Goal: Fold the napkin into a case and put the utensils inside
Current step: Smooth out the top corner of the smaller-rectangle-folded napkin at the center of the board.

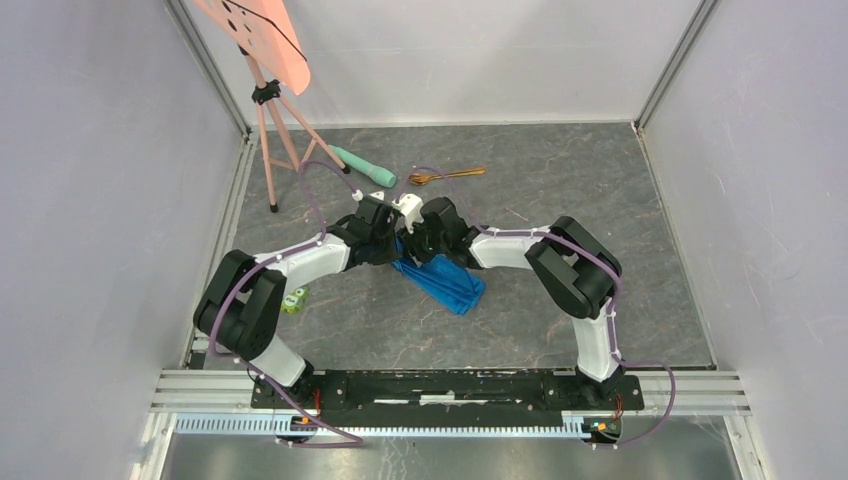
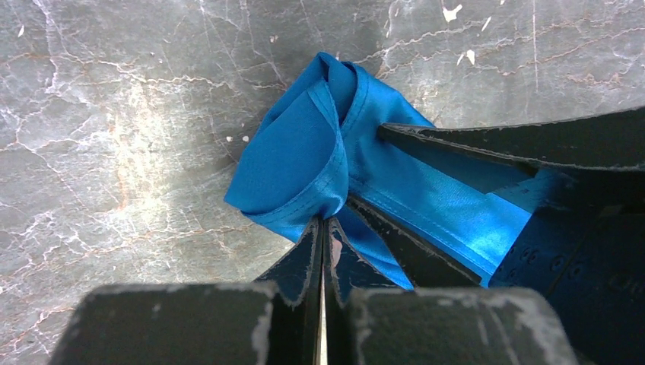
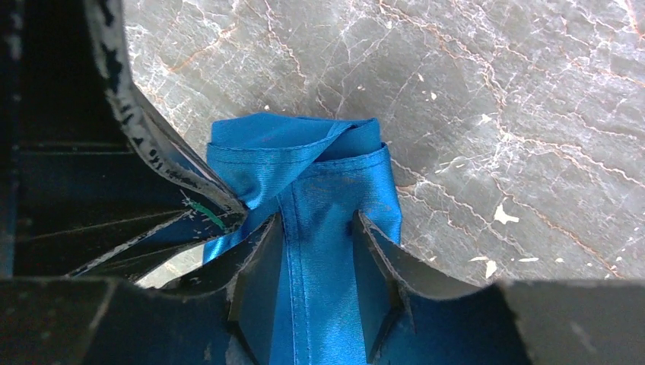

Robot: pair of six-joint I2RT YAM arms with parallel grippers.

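Satiny blue cloth napkin [image 2: 304, 152]; matt, veined stone-look table [image 2: 114, 152]

- No word, brand name, number or sign can be read in any of the three views.
- Left wrist view: the dark body of the right gripper [image 2: 366, 163], at the right edge of the picture, carries faint raised marks. They are too blurred to make out as letters or digits.
- Top view: a small green block [image 1: 295, 299] on the table shows dark specks, too small to tell whether they are print.
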